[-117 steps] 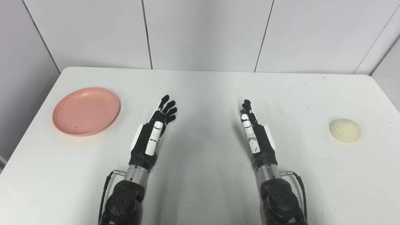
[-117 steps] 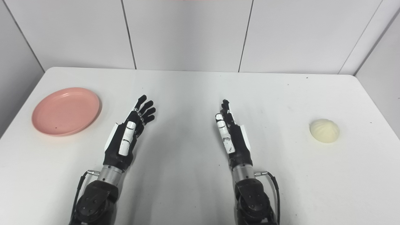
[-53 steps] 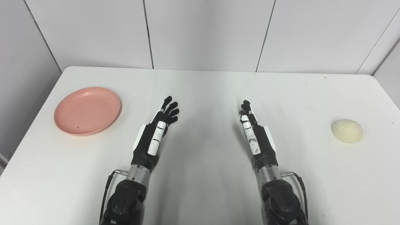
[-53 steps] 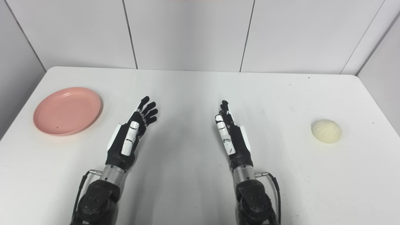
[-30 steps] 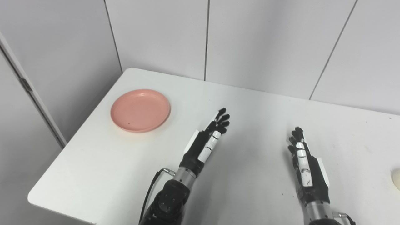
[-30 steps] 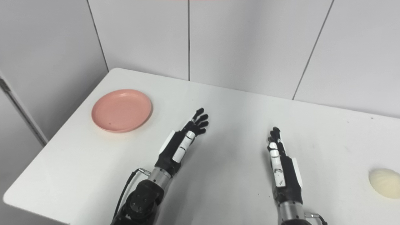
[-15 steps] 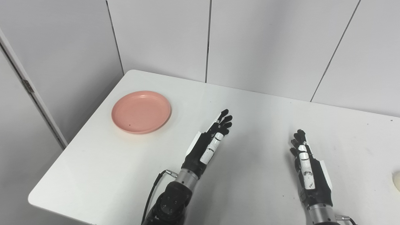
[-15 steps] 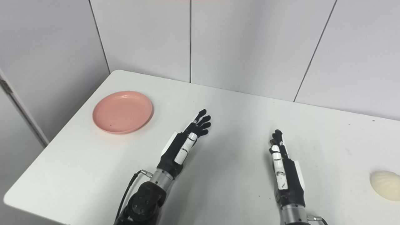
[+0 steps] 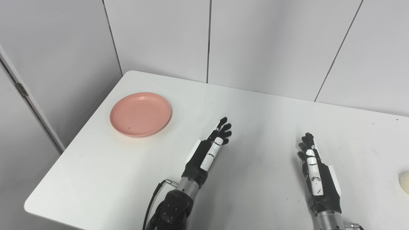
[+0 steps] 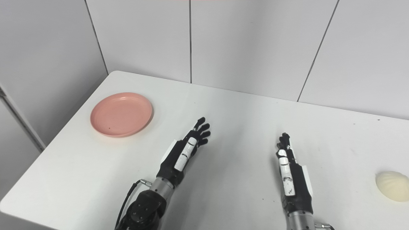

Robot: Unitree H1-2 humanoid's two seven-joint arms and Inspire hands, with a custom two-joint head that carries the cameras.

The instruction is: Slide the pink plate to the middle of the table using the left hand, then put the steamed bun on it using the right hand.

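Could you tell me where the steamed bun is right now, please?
The cream-coloured pleated steamed bun sits on the white table at the far right of the right eye view, beyond the open right hand, untouched.

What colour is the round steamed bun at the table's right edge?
The domed, pleated steamed bun is pale cream; the right eye view shows it whole.

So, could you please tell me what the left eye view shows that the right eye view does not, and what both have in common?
The left eye view shows more of the hinged door edge at far left, and it cuts the steamed bun to a sliver at the right border. Only the right eye view shows the whole steamed bun. Both show the empty pink plate near the white table's left corner, and the left robot hand and right robot hand open above the table, holding nothing.
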